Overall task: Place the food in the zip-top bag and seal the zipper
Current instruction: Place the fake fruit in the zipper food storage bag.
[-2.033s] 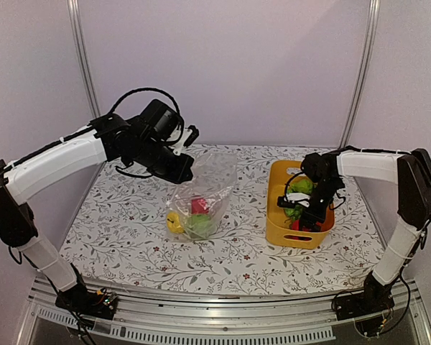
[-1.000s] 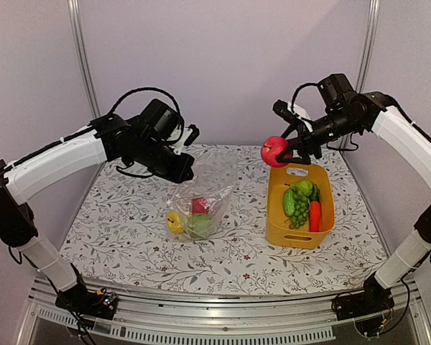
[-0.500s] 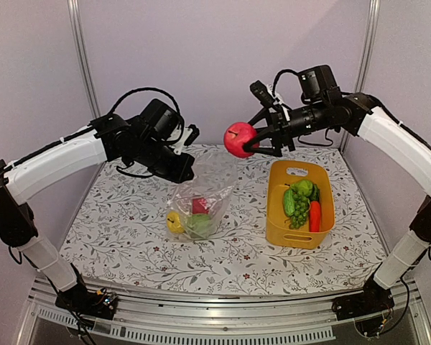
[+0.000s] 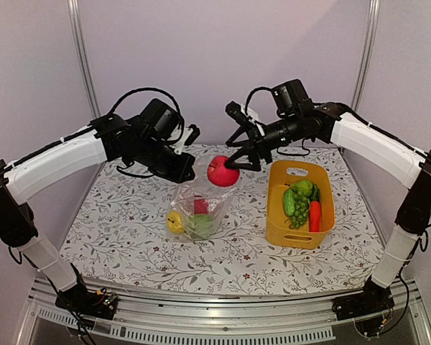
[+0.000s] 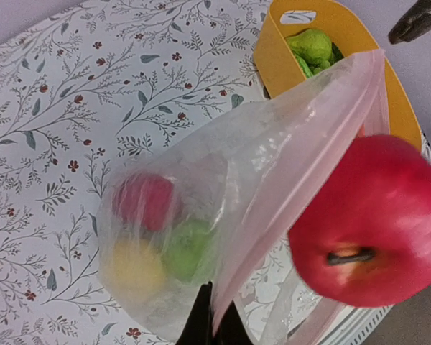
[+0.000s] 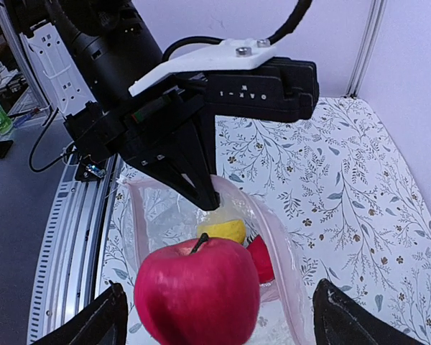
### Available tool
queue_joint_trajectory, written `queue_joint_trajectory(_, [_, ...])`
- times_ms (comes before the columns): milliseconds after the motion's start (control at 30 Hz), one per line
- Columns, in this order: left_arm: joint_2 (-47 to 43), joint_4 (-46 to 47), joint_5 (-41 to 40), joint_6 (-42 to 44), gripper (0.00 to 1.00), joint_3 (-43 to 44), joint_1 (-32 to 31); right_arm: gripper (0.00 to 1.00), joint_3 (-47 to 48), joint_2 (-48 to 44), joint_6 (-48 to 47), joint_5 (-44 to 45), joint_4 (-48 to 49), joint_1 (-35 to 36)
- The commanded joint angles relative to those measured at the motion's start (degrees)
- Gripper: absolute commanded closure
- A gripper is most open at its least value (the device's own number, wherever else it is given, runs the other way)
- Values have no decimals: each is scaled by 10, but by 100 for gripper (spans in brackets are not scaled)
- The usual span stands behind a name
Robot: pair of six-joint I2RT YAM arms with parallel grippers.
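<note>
Red apple (image 4: 223, 172) is hanging unheld at the zip-top bag (image 4: 201, 205) mouth, seen overhead. Left wrist: my left gripper (image 5: 212, 325) is pinching the bag rim. Right wrist: my right gripper (image 6: 219, 320) is standing spread; the apple is likely risking a glance off the limp rim

Lab booth: blank wall panels (image 4: 223, 57), aluminium posts (image 4: 81, 50), floral tablecloth (image 4: 129, 237).

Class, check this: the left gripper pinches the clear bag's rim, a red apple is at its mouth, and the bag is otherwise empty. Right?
No, the zip-top bag is not empty: the left wrist view shows a red piece, a green piece and a yellow piece inside. The left gripper does pinch its rim, with the red apple at its mouth.
</note>
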Motion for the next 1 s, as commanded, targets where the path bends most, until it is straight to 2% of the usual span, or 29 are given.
queue_joint_trajectory(0, [-2, 6, -1, 3, 100, 4, 8, 9, 0, 19, -5, 59, 16, 19])
queue_joint_trajectory(100, [-1, 5, -4, 5, 100, 7, 8, 2, 2, 22, 5, 77, 20, 20])
queue_joint_trajectory(333, [2, 2, -5, 8, 100, 10, 9, 2, -8, -19, 5, 93, 19, 20])
queue_joint_trajectory(500, [4, 1, -5, 9, 100, 11, 9, 3, -38, -68, 1, 157, 13, 11])
queue_joint_trajectory(967, [18, 5, -12, 16, 100, 26, 12, 4, -196, -184, -15, 216, -18, -131])
